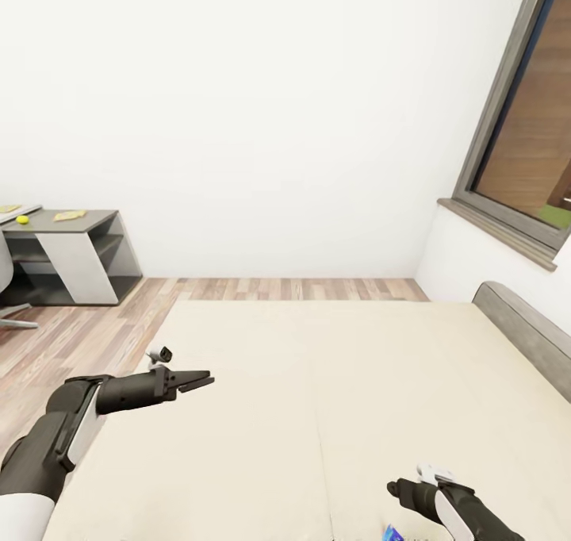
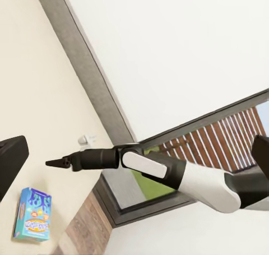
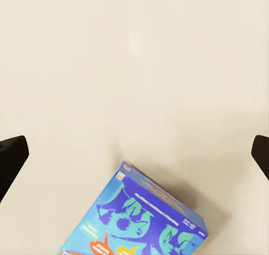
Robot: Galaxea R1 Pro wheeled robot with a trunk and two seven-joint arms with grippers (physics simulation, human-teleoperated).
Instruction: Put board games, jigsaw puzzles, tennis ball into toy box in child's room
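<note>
— How many toys can you count, starting close to the grippers?

— One blue board game [image 3: 140, 221] with cartoon figures, lying flat on the beige bed [image 1: 333, 414]. In the right wrist view it sits just ahead of the right gripper [image 3: 134, 154], whose two dark fingertips stand wide apart at the frame's edges with nothing between them. The box's near corner points toward the gap between the fingers.

— And its long axis?

— It runs slantwise across the gripper's line of sight, not square to the fingers. In the head view only a blue sliver of it shows beside the right forearm, at the near edge of the bed.

— The left gripper?

— The left gripper [image 1: 198, 381] hangs over the bed's left side, holding nothing. Its fingers look close together in the head view, yet the left wrist view shows dark fingertips at both edges of the frame, so I cannot tell how far it is open. From there the box lies below the right gripper's tip.

— Farther out?

— Well away to the left, one tennis ball [image 1: 22, 220] rests on the table [image 1: 95, 220]. One yellowish flat slab [image 1: 70, 216] lies near it, and another yellow edge [image 1: 9, 208] shows at the frame's border; too small to name. Wood floor [image 1: 95, 319] separates bed and table.

— Anything else around?

— A grey headboard [image 1: 527, 327] to the right, and a window [image 1: 531, 128] above it. Bare mattress lies around the box.
</note>
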